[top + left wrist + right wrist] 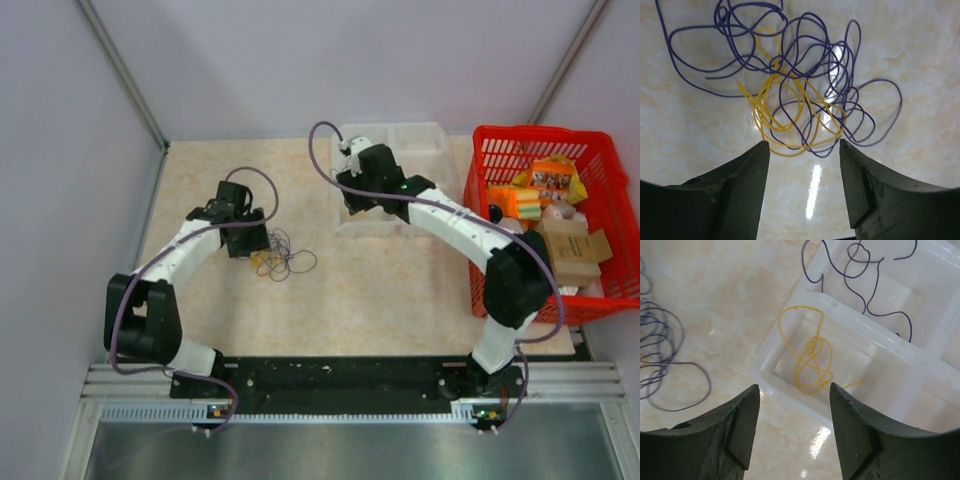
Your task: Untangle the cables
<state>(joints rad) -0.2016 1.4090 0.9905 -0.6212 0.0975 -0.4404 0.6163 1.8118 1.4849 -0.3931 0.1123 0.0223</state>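
Far left, left pincer (250, 240) (804, 145): stood with fingers apart, clamped on nothing, tips low over the surface (400, 290).

Just right of it, cables (283, 258) (790, 85): lay loose on the surface as one loopy tangle, purple strands wound through yellow ones, too interlaced to count strand by strand. Showed no single heading. Spread somewhat wider left to right than front to back in the overhead view, with one purple loop trailing rightward. Sat directly ahead of the left pincer's fingertips in the wrist view, lowest yellow loops close to the tips, none between them.

Centre right, right pincer (352, 200) (795, 387): likewise held fingers apart and empty, well apart from the tangle, above the left part of one white divided tray (420, 135) (875, 332).

Within the tray, one yellow cable (812, 365): lay coiled alone in the compartment below the pincer, long axis from upper left to lower right in the wrist view, free end pointing right. In the adjoining compartment, purple cable (865, 280): lay in loose waves, not countable with certainty as one strand or two.

Far right, one red basket (478, 175): stood beside the tray, filled with assorted packages.
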